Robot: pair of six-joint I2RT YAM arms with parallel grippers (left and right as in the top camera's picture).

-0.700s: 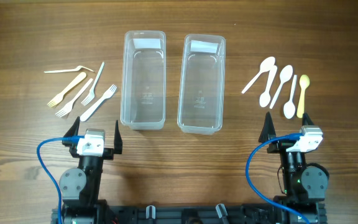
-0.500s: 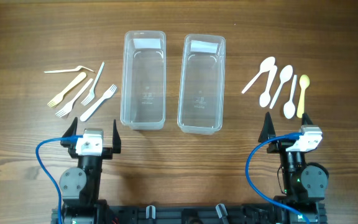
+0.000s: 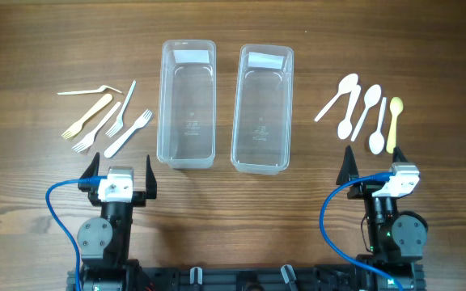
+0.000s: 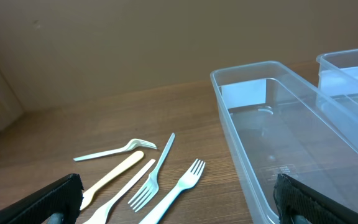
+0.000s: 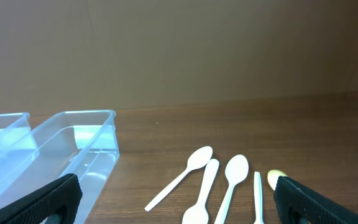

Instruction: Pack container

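Left tool (image 3: 124,164): released, jaws spread wide, nothing between them, nothing touched; it hovers well above the near edge of the brown wooden surface (image 3: 23,178), with a blue cable (image 3: 55,198) looping off its base. In the left wrist view its black fingers (image 4: 48,202) show only at the two bottom corners, with bare surface and cutlery between them. Right tool (image 3: 374,158): likewise released and spread wide, holding nothing; its black fingers (image 5: 42,202) also sit at the bottom corners of its own view. Task items: left clear rectangular plastic container (image 3: 188,121) and right clear rectangular plastic container (image 3: 261,113) stand side by side at centre, long sides parallel, a narrow gap between them, both empty. Left of the containers lie four white plastic forks (image 3: 128,133) and one cream plastic fork (image 3: 87,116), loosely fanned, none touching or crossing; one white fork lies crosswise at the far end of the group. The nearest fork's handle ends just ahead of the left tool's fingers, not touching them. Right of the containers lie four white plastic spoons (image 3: 336,97) and one yellow plastic spoon (image 3: 394,125), roughly parallel, the yellow one outermost. The lower spoon ends lie just ahead of the right tool, apart from it.
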